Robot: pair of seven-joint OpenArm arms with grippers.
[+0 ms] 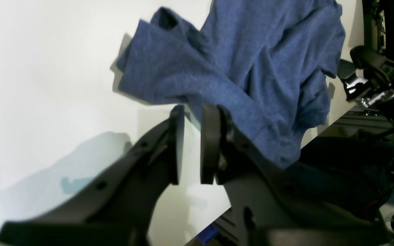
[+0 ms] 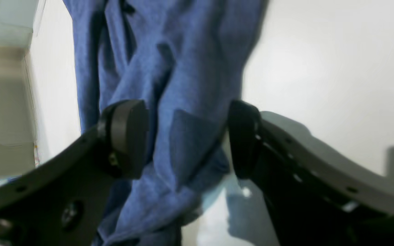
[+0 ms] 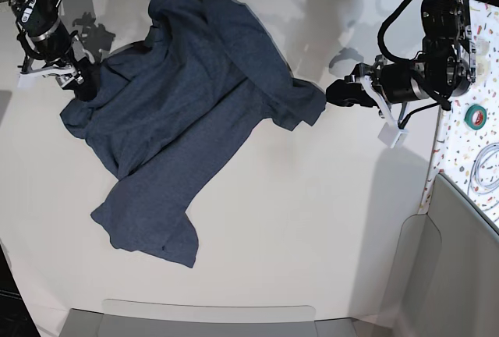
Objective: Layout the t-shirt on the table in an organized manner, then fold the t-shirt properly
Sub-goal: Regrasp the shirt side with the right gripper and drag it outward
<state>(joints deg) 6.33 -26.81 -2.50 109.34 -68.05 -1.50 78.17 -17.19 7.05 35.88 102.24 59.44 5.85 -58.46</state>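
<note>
The dark blue t-shirt [image 3: 179,111] lies crumpled on the white table [image 3: 312,220], plain side up, one sleeve reaching right and a long flap trailing toward the front left. My right gripper [image 3: 80,86] is at the shirt's left edge. In the right wrist view it [image 2: 186,130] is open wide, with a fold of the t-shirt [image 2: 183,51] between its jaws, the pads apart from it. My left gripper [image 3: 334,91] hovers just right of the right-hand sleeve. In the left wrist view it [image 1: 193,112] is narrowly open and empty, with the t-shirt [image 1: 251,61] just beyond it.
A speckled strip along the right edge holds a green tape roll [image 3: 474,115] and a white cable [image 3: 487,165]. Grey panels stand at the front [image 3: 195,321] and the front right [image 3: 460,274]. The table's edge [image 1: 333,118] runs close behind the shirt.
</note>
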